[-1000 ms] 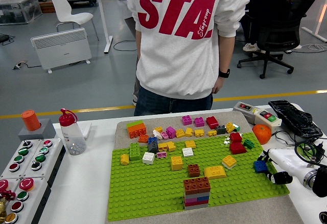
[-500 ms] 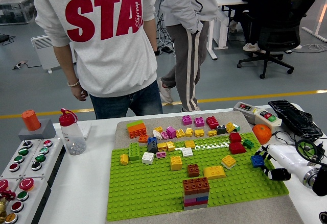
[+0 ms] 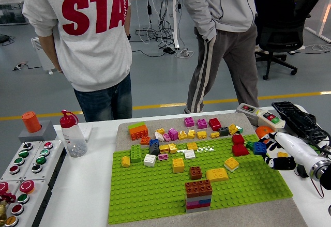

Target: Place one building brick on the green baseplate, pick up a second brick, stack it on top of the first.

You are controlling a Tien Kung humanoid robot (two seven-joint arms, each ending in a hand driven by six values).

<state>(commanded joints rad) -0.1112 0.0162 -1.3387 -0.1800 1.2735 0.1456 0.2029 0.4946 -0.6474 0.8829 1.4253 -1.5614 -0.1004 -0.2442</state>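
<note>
Bricks crowd the green baseplate (image 3: 155, 196) on the white table (image 3: 88, 185), with a button console (image 3: 23, 178) and a red-capped bottle (image 3: 72, 134) off to the left. Toward the front edge stands a stack topped by a brown brick (image 3: 199, 187), and just behind it a single small brown brick (image 3: 195, 172) and a yellow brick (image 3: 217, 173) sit on the studs. At the right edge the robot's right hand (image 3: 276, 152) reaches in, its white fingers (image 3: 269, 157) curled around a blue brick (image 3: 259, 148) held just above the baseplate's far right corner, beside two red bricks (image 3: 239, 145). An orange ball (image 3: 262, 131) lies just behind the hand. The left hand is not in view.

The step appears to be carrying the blue brick in for placement. Doing it well likely means keeping the brick level, squaring its edges to the stud rows, choosing a bare green patch clear of neighbours, and pressing straight down before loosening the grip. The brick sits at the fingertips, on the hand's left side, nearest the plate. Two people stand at the far side, hands away from the table.
</note>
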